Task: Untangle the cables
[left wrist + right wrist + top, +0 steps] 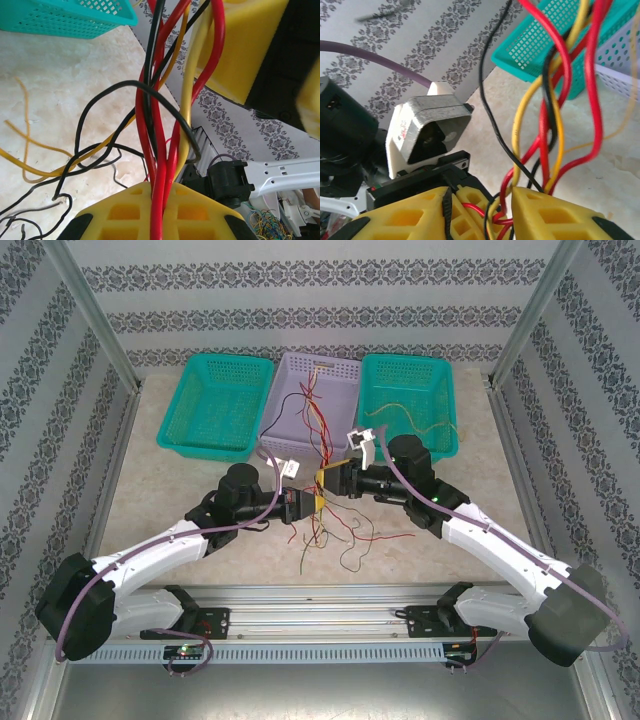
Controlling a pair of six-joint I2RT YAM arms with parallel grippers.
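The cables (322,445) are a tangle of thin red, yellow and black wires that runs from the purple basket (290,390) down onto the table in front. My left gripper (316,504) is shut on the red strands of the bundle (160,125), which rise straight out of its yellow fingers (200,210); its tip (159,187) sits at the knot. My right gripper (328,479) faces it from the right. Its two yellow fingers (560,215) stand apart, and the bundle (550,125) and the left gripper's fingertips lie between them (482,197).
A teal basket (218,405) stands at the back left. Another teal basket (440,405), at the back right, holds a yellow-green wire (410,418). Loose cable ends (345,535) trail across the table toward the front rail. Patterned walls close in both sides.
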